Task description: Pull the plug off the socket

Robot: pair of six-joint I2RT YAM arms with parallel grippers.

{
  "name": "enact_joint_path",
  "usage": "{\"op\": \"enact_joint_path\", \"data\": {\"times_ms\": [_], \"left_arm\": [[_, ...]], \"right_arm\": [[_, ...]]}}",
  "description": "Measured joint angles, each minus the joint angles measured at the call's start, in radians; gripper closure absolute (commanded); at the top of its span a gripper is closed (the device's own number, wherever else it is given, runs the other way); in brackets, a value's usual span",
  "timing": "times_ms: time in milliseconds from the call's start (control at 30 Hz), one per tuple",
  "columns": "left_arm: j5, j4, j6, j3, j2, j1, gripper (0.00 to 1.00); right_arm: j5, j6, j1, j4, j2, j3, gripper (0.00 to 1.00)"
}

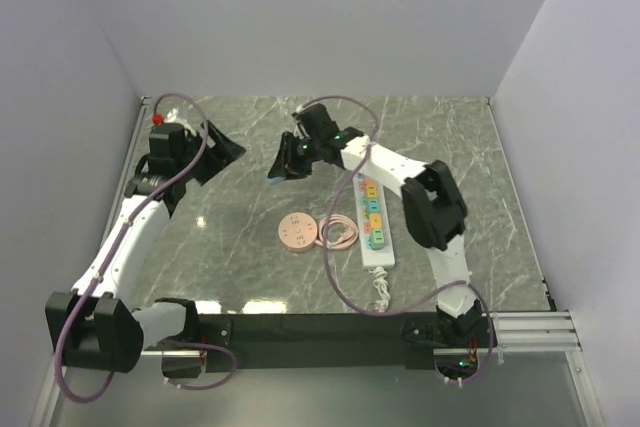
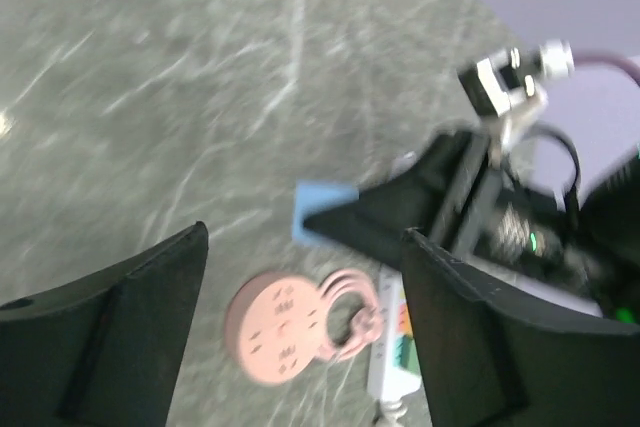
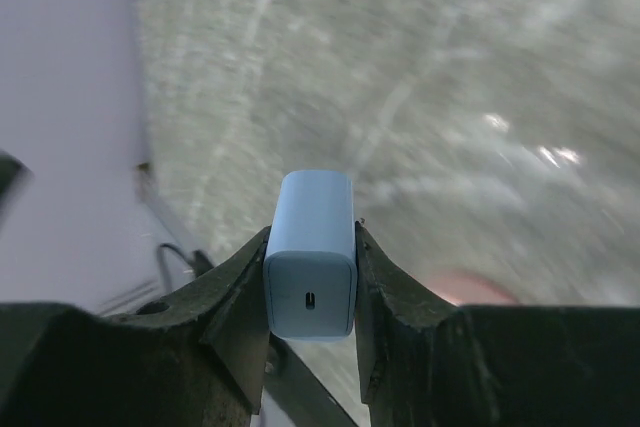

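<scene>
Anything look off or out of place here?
Nothing stands out. The blue plug sits squarely in the right hand, clear of the power strip; the pink cable coil lies tidy beside it.

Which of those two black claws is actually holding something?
The right gripper: it is clamped on a small light blue plug, held away from the socket. The left gripper is open, with nothing between its jaws.

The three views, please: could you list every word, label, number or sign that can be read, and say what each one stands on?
No text can be read in any view.
On the pink disc: small marks on its face, too blurred to read.
On the blue plug: only a port slot, no lettering visible.
On the socket: no label legible at this size.
</scene>
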Motion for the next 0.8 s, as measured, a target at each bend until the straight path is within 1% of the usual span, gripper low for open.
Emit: {"op": "enact_joint_path", "data": {"times_ms": [100,167,200,233,267,333,367,400,533,633,800], "left_arm": [[-0.01,-0.069,0.001,-0.067,-0.064,0.04,0.11],[-0.023,-0.107,-0.002,-0.109,-0.112,0.058,0.08],[-0.027,-0.122,-0.003,-0.129,-0.142,0.065,0.08],[-0.03,-0.127,-0.005,-0.143,-0.162,0.068,0.08],[-0.03,-0.135,-0.007,-0.157,-0.184,0.069,0.09],[-0.026,-0.138,-0.006,-0.171,-0.203,0.07,0.09],[-0.022,-0.137,-0.006,-0.177,-0.203,0.07,0.09],[-0.021,-0.135,-0.006,-0.186,-0.199,0.07,0.1],[-0.016,-0.135,0.0,-0.23,-0.175,0.071,0.1],[-0.014,-0.134,0.003,-0.252,-0.153,0.072,0.11],[-0.014,-0.114,0.01,-0.259,-0.1,0.072,0.15]], "right_arm": [[-0.095,0.086,0.009,0.123,0.14,0.065,1.0],[-0.133,0.137,0.02,0.157,0.236,0.14,1.0],[-0.141,0.157,0.027,0.17,0.283,0.185,0.97],[-0.148,0.178,0.036,0.174,0.329,0.238,0.91],[-0.15,0.189,0.044,0.183,0.362,0.279,0.88],[-0.151,0.232,0.064,0.198,0.429,0.362,0.71],[-0.15,0.254,0.073,0.206,0.449,0.389,0.64],[-0.146,0.274,0.081,0.213,0.464,0.407,0.54],[-0.127,0.314,0.105,0.212,0.484,0.434,0.36],[-0.111,0.316,0.114,0.197,0.484,0.437,0.3],[-0.062,0.291,0.111,0.127,0.483,0.438,0.3]]}}
